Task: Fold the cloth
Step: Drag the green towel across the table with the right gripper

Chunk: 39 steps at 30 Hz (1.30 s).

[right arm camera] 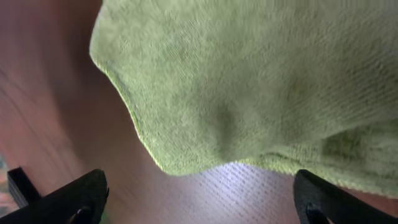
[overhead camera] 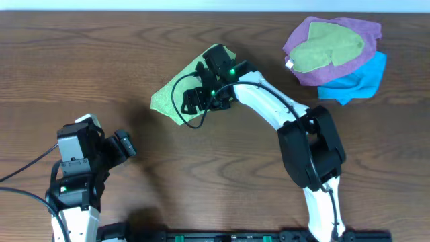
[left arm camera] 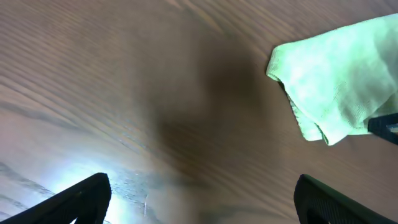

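The cloth (overhead camera: 168, 99) is a small lime-green piece lying folded over on the wooden table, left of centre. My right gripper (overhead camera: 195, 98) hovers directly over it. In the right wrist view the cloth (right arm camera: 249, 81) fills the upper part. The right gripper (right arm camera: 199, 200) stands open just off its edge, with bare table between the fingers. My left gripper (overhead camera: 125, 144) is near the front left, apart from the cloth. In the left wrist view the cloth (left arm camera: 342, 74) lies at the upper right, and the left gripper (left arm camera: 201, 199) is open and empty.
A pile of other cloths sits at the back right: an olive-green cloth (overhead camera: 332, 46) on a purple cloth (overhead camera: 336, 68), with a blue cloth (overhead camera: 361, 81) under them. The right arm (overhead camera: 309, 144) stretches across the middle of the table.
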Available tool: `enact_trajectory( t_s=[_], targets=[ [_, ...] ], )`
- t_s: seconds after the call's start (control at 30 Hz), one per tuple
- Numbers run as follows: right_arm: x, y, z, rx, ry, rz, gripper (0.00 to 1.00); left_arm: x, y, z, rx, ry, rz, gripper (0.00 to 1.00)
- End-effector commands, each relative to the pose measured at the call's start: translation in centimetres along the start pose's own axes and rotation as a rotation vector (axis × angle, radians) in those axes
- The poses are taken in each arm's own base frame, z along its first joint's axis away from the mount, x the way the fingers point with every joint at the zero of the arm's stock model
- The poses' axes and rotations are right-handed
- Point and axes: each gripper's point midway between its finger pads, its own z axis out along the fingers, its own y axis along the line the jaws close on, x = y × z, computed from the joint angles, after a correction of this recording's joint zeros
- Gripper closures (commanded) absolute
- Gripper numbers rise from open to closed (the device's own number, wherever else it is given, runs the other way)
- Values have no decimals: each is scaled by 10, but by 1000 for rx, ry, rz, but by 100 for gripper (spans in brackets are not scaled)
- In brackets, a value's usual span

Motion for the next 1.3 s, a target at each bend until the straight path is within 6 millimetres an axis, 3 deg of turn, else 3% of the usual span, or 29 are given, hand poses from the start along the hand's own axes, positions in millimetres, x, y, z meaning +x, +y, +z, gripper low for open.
enact_trajectory(
  t_s=[0.0, 0.13, 0.3, 0.53, 0.6, 0.7, 0.83, 0.9, 1.1, 1.27],
  targets=[
    [7, -3, 17, 15, 25, 5, 6, -10, -1, -7, -3, -31, -5, 5],
    [6, -9, 30, 12, 24, 19, 11, -10, -1, -7, -3, -31, -5, 5],
    [1, -4, 32, -16, 6, 20, 12, -10, -1, -7, -4, -31, -5, 5],
    [-2, -1, 35, -22, -6, 6, 23, -11, -1, -7, -4, -32, -5, 5],
    [-1, 0, 39, -23, -2, 6, 30, -10, -1, -7, -4, -31, -4, 5],
    [0, 2, 42, -24, 0, 0, 49, -10, -1, -7, -4, -31, -4, 5],
    [-10, 7, 42, -35, -42, -29, 89, -10, -1, -7, -4, -31, -3, 5],
    [-13, 8, 42, -39, -53, -35, 99, -10, -1, -7, -4, -31, -1, 5],
    [-20, 11, 41, -50, -83, -60, 99, -10, -1, -7, -4, -32, 1, 5],
    [-54, 31, 29, -99, -203, -138, 99, -10, -1, -7, -3, -31, 7, 5]
  ],
)
